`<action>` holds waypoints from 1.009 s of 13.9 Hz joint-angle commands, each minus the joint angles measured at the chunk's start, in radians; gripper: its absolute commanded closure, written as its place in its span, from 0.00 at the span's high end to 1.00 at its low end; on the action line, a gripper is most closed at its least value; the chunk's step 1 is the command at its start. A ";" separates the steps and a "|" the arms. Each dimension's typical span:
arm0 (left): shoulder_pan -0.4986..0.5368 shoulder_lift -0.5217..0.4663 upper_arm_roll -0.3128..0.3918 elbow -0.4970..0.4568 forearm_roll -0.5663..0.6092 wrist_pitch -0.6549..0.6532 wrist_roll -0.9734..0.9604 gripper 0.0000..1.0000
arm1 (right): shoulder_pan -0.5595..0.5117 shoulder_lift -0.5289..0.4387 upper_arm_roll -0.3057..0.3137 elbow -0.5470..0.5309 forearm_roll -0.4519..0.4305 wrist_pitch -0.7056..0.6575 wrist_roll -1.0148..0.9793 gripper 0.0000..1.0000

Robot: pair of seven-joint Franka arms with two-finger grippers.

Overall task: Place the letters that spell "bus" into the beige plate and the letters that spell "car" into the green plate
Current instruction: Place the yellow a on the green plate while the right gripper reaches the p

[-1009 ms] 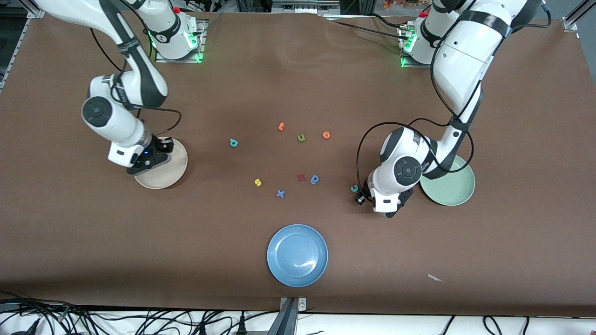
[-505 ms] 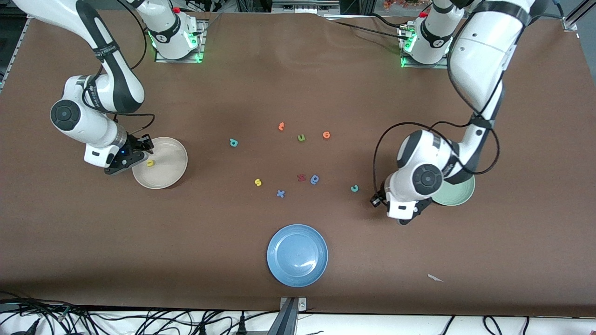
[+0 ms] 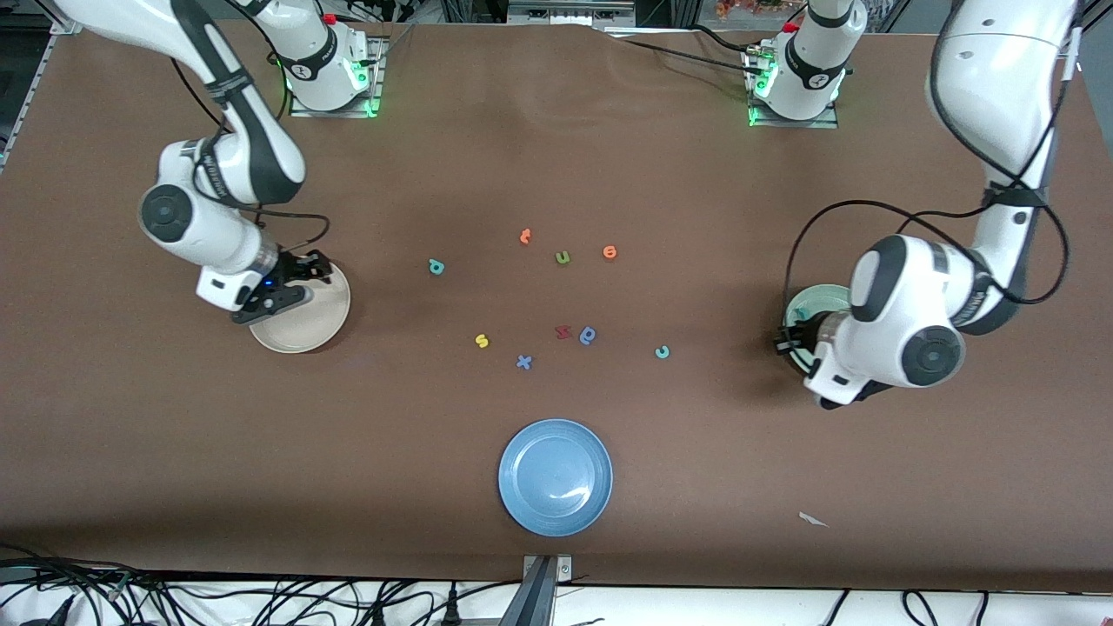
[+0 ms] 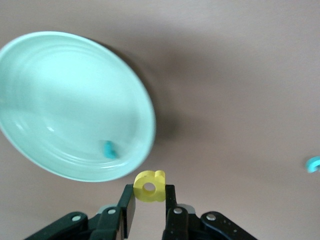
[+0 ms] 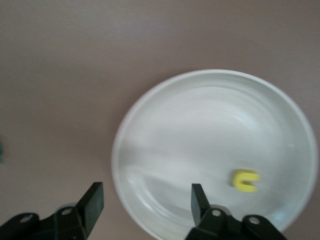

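Your left end effector point(image 4: 149, 206) has its fingers clamped on the yellow "a" point(image 4: 149, 185) and hangs just off the rim of the green plate point(image 4: 60, 75), at the worktop's left-arm end; the plate lies straight ahead of the fingertips, so the coming move looks like a short carry inward over the rim before you let go. A teal letter point(image 4: 108, 149) already lies in that plate, while the teal "c" point(image 3: 663, 351) sits on the worktop well apart, toward the middle. Your right end effector point(image 5: 145, 201) is spread wide and empty over the edge of the beige plate point(image 5: 165, 145), where the yellow "u" point(image 5: 245, 180) rests. The yellow "s" point(image 3: 482, 341) and teal "b" point(image 3: 436, 267) lie on the worktop, nearer the right arm.
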 commanded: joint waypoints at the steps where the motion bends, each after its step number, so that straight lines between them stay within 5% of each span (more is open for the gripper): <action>1: 0.057 -0.031 -0.006 -0.071 0.017 -0.017 0.137 0.10 | 0.103 -0.003 -0.003 0.013 0.015 -0.006 0.154 0.83; 9: 0.139 -0.021 -0.006 -0.215 0.093 0.146 0.232 0.21 | 0.280 0.051 0.000 0.039 0.014 0.061 0.435 0.82; 10: 0.140 -0.022 -0.006 -0.217 0.093 0.146 0.231 0.33 | 0.294 0.061 0.000 0.039 0.014 0.080 0.456 0.82; 11: 0.140 -0.024 -0.006 -0.215 0.093 0.144 0.231 0.58 | 0.304 0.070 0.000 0.038 0.014 0.094 0.469 0.81; 12: 0.140 -0.028 -0.006 -0.215 0.090 0.143 0.229 0.96 | 0.312 0.080 0.000 0.038 0.012 0.109 0.475 0.77; 14: 0.139 -0.047 -0.009 -0.203 0.077 0.126 0.215 1.00 | 0.315 0.093 0.002 0.036 0.011 0.132 0.475 0.69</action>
